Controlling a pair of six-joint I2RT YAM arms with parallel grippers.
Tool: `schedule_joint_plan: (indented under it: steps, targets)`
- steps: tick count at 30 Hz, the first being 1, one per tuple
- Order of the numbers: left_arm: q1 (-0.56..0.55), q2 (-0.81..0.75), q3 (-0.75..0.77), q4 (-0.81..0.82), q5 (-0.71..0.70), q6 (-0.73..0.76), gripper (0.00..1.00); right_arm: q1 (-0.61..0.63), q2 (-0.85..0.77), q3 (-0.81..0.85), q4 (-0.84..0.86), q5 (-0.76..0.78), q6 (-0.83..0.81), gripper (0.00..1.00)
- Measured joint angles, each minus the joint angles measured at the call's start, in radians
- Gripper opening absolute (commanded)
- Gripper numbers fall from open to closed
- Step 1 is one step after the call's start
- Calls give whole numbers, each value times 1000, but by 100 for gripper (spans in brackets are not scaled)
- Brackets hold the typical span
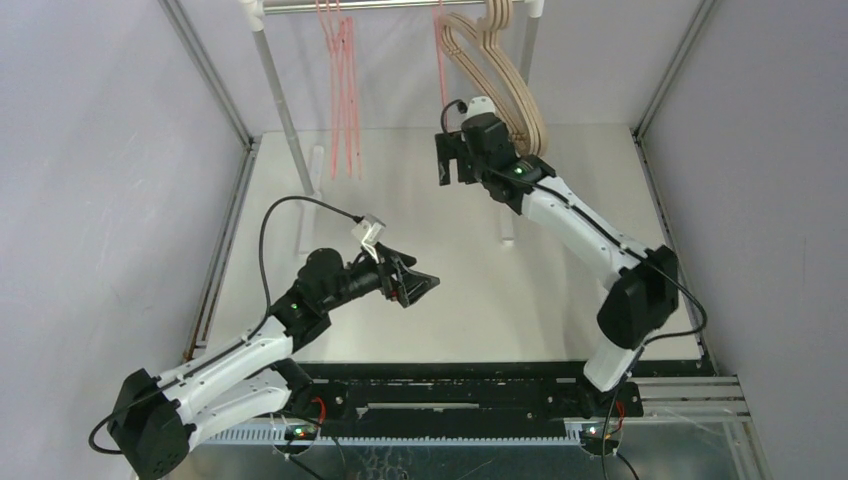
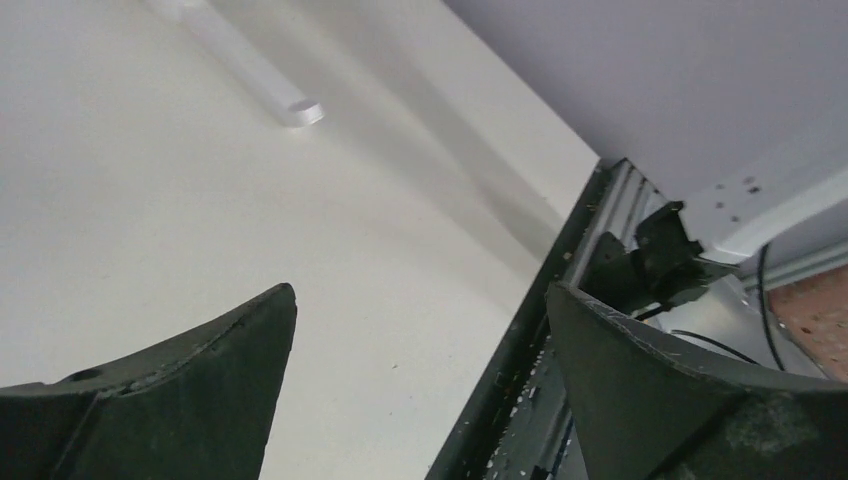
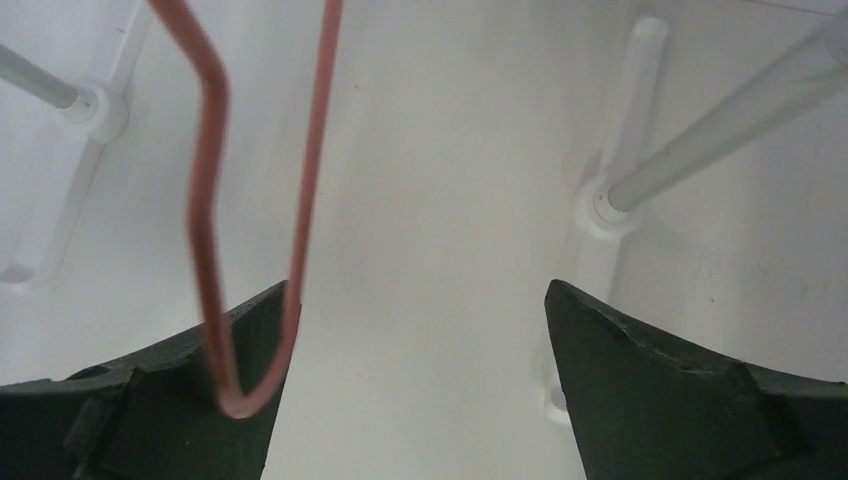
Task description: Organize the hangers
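Pink wire hangers [image 1: 342, 90]: a bunch of thin ones hangs from the rail [image 1: 400, 5] toward its left end, dropping straight down at the back of the table.
Single pink hanger [image 3: 205, 200]: hangs alone further right on the rail, just beside the wooden ones. In the right wrist view its lower corner loops down across the finger at the picture's left side. Whether wire and finger touch cannot be told.
Wooden hangers [image 1: 500, 80]: several thick beige ones packed together at the right end of the rail, hooks over the bar, bodies reaching down behind the right arm's wrist.
Right gripper [image 1: 452, 168]: raised close in front of the single pink hanger and the wooden ones, jaws spread wide, clamping nothing.
Left gripper [image 1: 413, 284]: held well above the middle of the table, well apart from every hanger, jaws wide apart with only bare tabletop between them.
Posts [image 1: 285, 100]: silver tubes with white joints, one on each side, holding the rail up from white feet on the table.
Table [image 1: 450, 280]: plain white, with a dark strip along its near edge.
Walls [image 1: 90, 150]: grey panels on both sides.
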Motion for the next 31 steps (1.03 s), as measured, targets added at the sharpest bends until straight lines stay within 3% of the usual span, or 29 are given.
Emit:
schedule_joint_plan:
  steps: [13, 24, 31]
  targets:
    - [0, 2, 0, -136, -221, 106, 100, 57, -546, -522, 134, 16, 17, 100]
    - [0, 49, -6, -188, -330, 148, 100, 55, -822, -966, 170, 25, 118, 100]
    - [0, 60, -15, -192, -347, 159, 99, 38, -867, -1062, 205, 26, 142, 100]
